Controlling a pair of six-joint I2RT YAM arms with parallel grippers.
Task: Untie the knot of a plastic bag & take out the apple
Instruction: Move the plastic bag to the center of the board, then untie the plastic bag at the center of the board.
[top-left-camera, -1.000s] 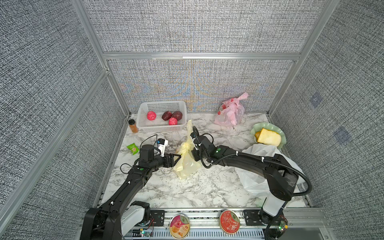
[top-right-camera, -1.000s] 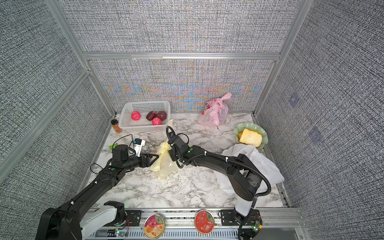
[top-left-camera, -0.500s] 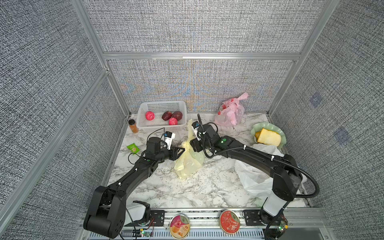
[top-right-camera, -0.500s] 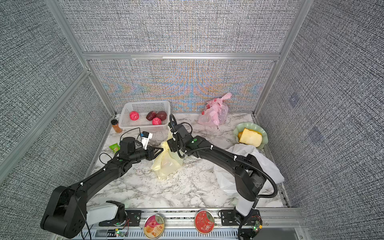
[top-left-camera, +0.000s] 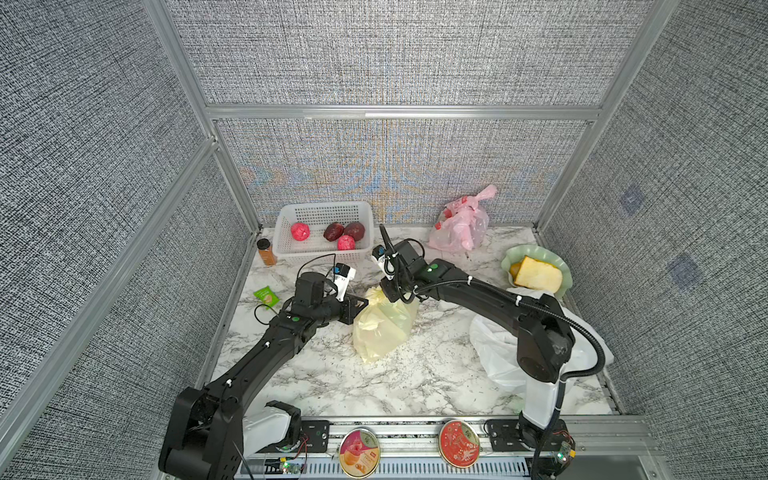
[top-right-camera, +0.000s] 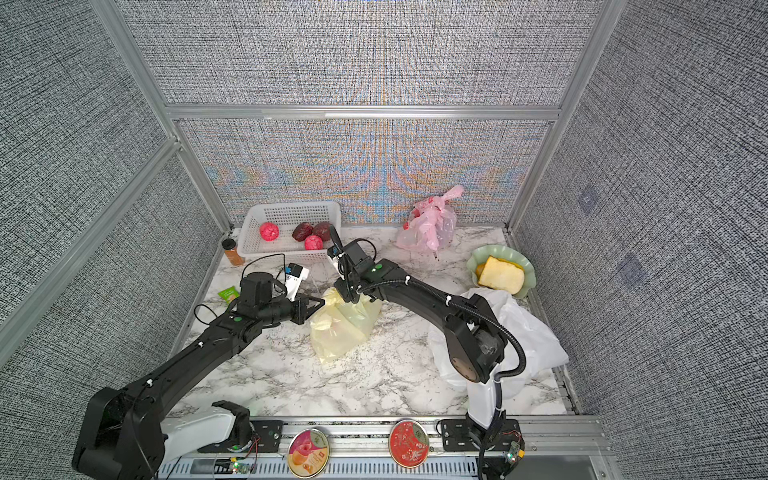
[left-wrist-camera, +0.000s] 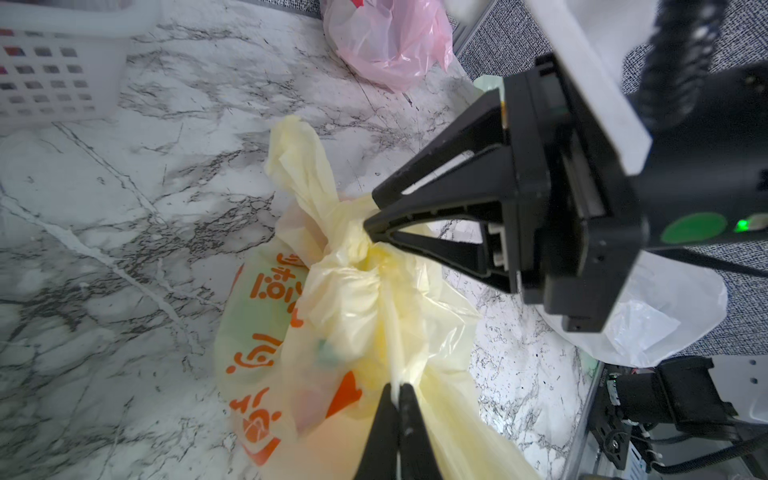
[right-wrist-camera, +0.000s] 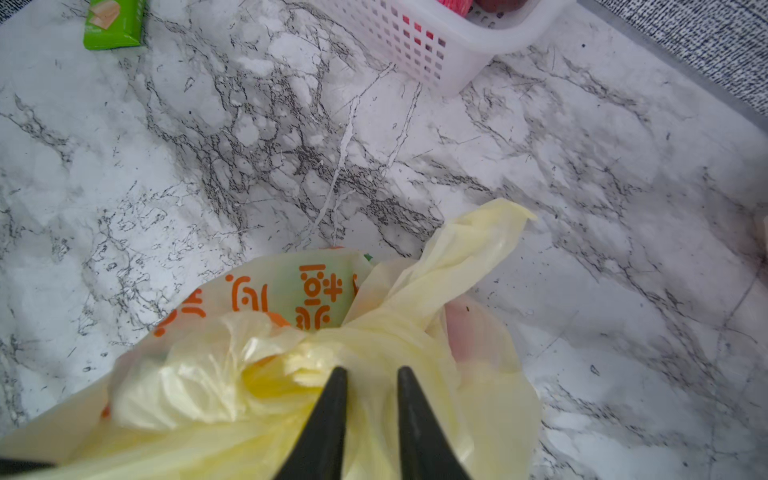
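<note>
Change in the last second: both claws went from loose to clenched on the bag.
- The left claw was standing open beside it. It is now pinched flat on a thin, taut strand of yellow film running down from the knot.
- The right claw was low beside the knot. It has moved a little toward the back, and its tips now bite into the knot from the opposite side. In the right wrist view its fingers have film between them, so it is clamped on plastic, not air.
- The tail no longer stands up. It flops beside the knot.

The bag sits on the table between the arms, roughly where it was, and does not look lifted. The knot is not undone yet. The apple hasn't come out. A pinkish blob through the film is probably it, but I can't confirm.

Meaning: two opposed grips are set, so I read this as the start of the pull-apart. Nothing has loosened yet.

Risks:
- The left grip is on a very thin strand, which may stretch or tear before the knot gives.
- The right grip is on the knot body, which may cinch it tighter rather than free a loop. The pull should draw the tail back through.
</note>
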